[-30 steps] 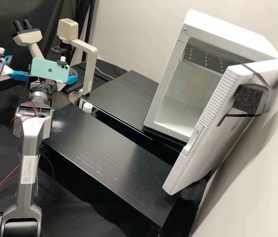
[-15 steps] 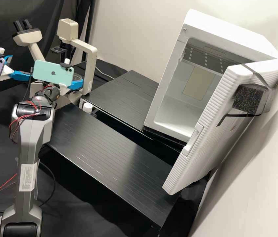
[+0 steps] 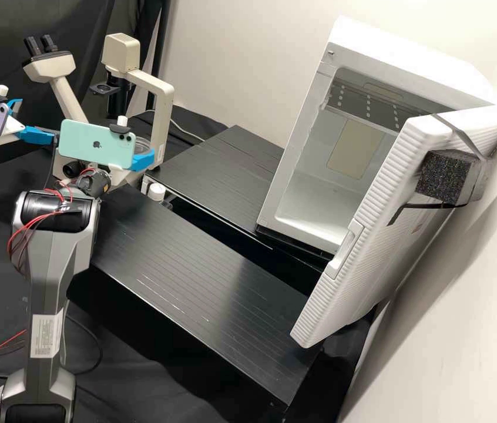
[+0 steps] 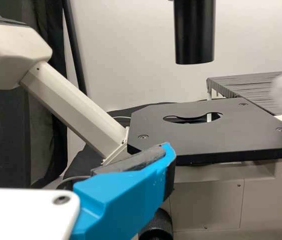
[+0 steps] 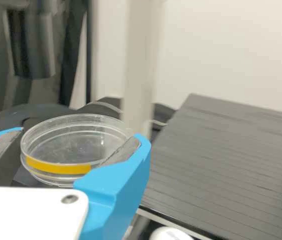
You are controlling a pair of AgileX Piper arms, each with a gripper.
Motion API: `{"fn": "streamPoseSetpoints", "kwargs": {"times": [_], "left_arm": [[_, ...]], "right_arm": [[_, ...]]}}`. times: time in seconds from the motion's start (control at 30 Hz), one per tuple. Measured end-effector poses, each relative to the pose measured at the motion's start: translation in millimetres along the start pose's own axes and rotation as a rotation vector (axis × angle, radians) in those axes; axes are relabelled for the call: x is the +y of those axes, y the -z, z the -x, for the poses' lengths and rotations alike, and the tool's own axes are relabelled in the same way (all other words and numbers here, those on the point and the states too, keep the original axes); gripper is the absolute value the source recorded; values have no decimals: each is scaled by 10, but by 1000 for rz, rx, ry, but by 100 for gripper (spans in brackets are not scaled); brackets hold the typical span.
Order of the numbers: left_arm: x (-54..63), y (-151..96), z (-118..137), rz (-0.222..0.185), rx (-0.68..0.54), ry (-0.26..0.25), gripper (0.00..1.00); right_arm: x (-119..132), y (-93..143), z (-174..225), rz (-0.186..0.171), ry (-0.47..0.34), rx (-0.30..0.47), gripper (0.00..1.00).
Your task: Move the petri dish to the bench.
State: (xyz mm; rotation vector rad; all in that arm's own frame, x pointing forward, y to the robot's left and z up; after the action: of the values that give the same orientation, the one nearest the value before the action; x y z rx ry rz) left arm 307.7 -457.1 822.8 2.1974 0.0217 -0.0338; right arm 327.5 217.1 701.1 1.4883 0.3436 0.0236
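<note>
The petri dish [image 5: 73, 142] is in the upper left of the high view, held in the air by the right gripper [image 3: 142, 160] beside the upright pillar of the beige microscope [image 3: 163, 111]. The right gripper's jaws are closed on the dish's rim from opposite sides, as the right wrist view shows. The dish is round and flat, so it has no long axis; it lies roughly level, its broad faces turned up and down, with a yellow band [image 5: 58, 166] along part of its side wall. The left gripper [image 3: 37, 119] is at the upper left edge of the high view, its jaws spread apart with nothing between them. The black bench [image 3: 201, 276] runs from the left of centre down toward the lower right, and a white cabinet [image 3: 307, 182] stands in the upper right with its door [image 3: 354, 282] open.
</note>
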Motion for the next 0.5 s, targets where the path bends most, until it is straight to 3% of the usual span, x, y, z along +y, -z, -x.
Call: {"fn": "streamPoseSetpoints", "kwargs": {"times": [0.2, 0.4, 0.5], "left_arm": [[0, 0, 0, 0, 0, 0, 100], [0, 0, 0, 0, 0, 0, 100], [0, 0, 0, 0, 0, 0, 100]], "right_arm": [[227, -84, 481, -45, -98, 27, 0], [334, -180, 1034, -27, -135, 54, 0], [381, -309, 1265, -4, -178, 31, 0]]}}
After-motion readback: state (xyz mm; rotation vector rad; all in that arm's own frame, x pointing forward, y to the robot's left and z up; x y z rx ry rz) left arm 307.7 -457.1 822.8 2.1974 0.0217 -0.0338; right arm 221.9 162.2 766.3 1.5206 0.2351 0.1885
